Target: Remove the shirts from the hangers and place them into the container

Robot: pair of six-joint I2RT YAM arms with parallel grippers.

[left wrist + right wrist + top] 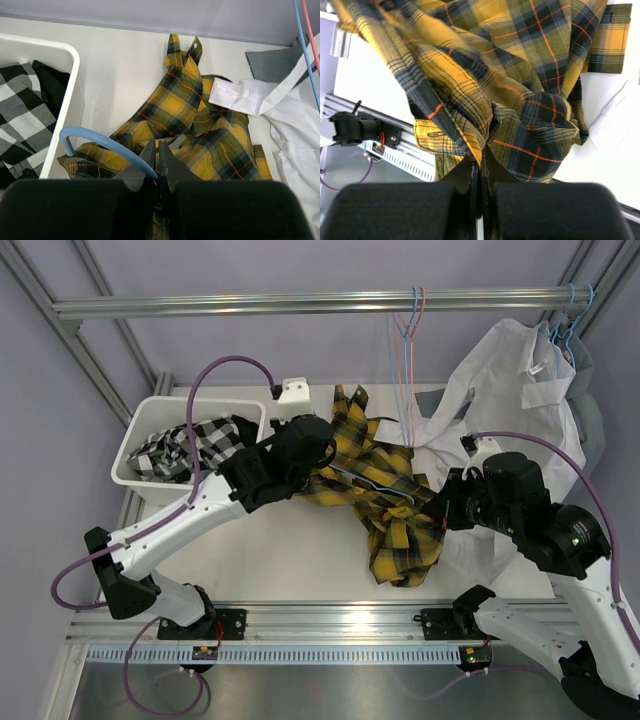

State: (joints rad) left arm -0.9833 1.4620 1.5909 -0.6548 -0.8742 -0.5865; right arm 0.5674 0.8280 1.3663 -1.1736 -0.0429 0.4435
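Left pincer [156, 150] clamping hanger [82, 131], shirt [175, 105] hiding wire

We take this for a robotics lab test cell. A frame [300, 303] of slotted aluminium bars encloses a white table [290, 570], with plain grey wall panels [40, 440] around it. Left arm [170, 525] and right arm [600, 590] are bolted to a rail [330, 625]. Purple cables [225, 362] loop off them.

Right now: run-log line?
left jaws: shut on blue hanger | right jaws: shut on plaid shirt | tub: checked shirt inside | white shirt: hanging
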